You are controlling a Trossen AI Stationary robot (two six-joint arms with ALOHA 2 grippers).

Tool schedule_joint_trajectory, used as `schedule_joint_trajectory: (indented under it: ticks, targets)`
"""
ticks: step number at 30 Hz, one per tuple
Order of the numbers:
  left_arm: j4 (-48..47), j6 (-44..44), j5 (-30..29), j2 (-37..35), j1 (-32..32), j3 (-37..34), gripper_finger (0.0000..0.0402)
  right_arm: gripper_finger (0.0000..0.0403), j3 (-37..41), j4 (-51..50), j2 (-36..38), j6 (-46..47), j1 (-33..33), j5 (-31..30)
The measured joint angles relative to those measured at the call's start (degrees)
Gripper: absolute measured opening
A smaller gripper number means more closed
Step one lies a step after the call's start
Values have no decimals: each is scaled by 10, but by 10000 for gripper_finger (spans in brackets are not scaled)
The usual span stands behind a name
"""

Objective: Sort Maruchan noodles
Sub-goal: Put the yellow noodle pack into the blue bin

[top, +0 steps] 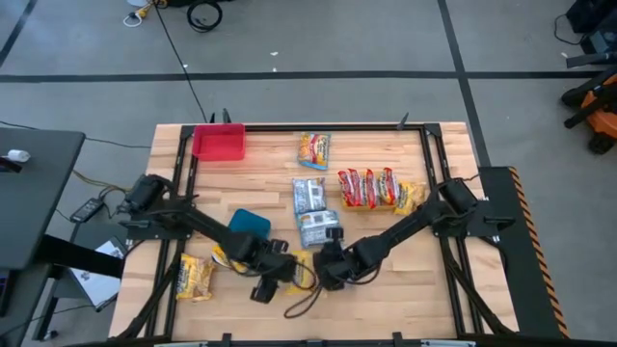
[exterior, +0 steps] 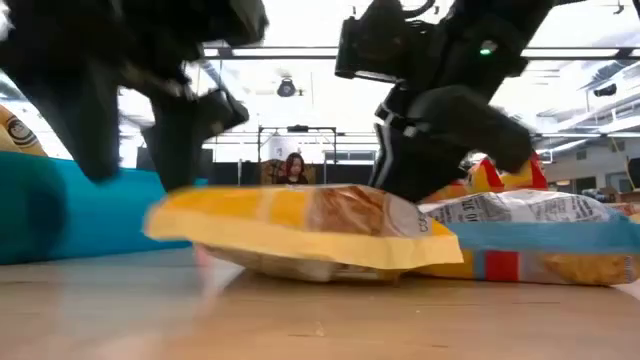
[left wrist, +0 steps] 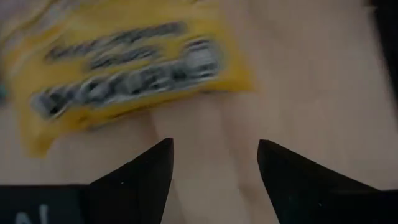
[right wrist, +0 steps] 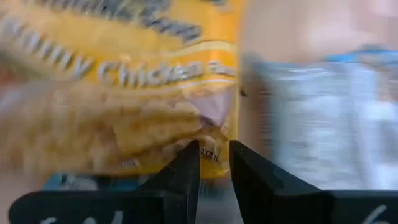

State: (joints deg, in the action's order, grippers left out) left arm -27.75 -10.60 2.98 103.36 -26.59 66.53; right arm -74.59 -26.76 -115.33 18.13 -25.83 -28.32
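A yellow noodle packet (top: pixel 302 270) lies near the table's front middle, between my two grippers. My right gripper (top: pixel 325 271) is shut on its right end; the packet also shows in the right wrist view (right wrist: pixel 124 81). My left gripper (left wrist: pixel 214 155) is open and empty over bare wood just left of that packet (left wrist: pixel 124 68). Two more yellow packets (top: pixel 196 278) (top: pixel 224 256) lie at the front left. Silver-blue packets and yellow-orange packets (top: pixel 313 149) (top: pixel 411 198) lie flat farther back, and red packets stand in a row there. My right gripper pinches the yellow packet's end edge (right wrist: pixel 211 149) between its two fingertips, coming low from the table's right side. In the low view the packet (exterior: pixel 300 222) sits about level, a little above the table over another packet.
A red bin (top: pixel 219 143) stands at the far left and a blue bin (top: pixel 249 224) just behind my left arm. A black cable loop (top: pixel 304 303) lies near the front edge. A person (exterior: pixel 294 166) shows far back in the room.
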Motion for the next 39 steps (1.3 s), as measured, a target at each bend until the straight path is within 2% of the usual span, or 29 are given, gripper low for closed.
schedule_joint_trajectory:
  ticks: [2,4,6,9,11,20,22,25,30,33,36,39]
  targets:
    - [-6,4,-20,-1,-14,10,235,93,0,-24,12,3,2,-20]
    - [-47,40,-67,-1,-31,22,235,93,0,-38,26,2,0,-21]
    - [-58,117,-165,-1,-49,29,235,93,0,-60,42,2,-10,-21]
    - [-49,261,-348,1,-72,29,235,93,0,-74,68,4,-30,-19]
    - [-17,338,-405,10,-72,29,235,93,0,-79,81,15,-43,-18]
    - [0,615,-403,73,-65,28,235,93,0,-96,108,77,-93,-19]
    - [12,648,-393,79,-71,28,235,93,0,-107,108,86,-100,-19]
    - [20,652,-366,80,-77,28,235,93,0,-124,106,102,-106,-19]
    - [96,649,-356,80,-77,28,235,93,0,-137,106,113,-105,-21]
    - [121,620,-308,81,-73,28,232,93,0,-138,106,115,-105,-21]
    - [125,556,-258,87,-64,28,209,93,0,-140,106,117,-105,-21]
    - [133,517,-260,97,-60,29,158,93,0,-142,106,117,-108,-20]
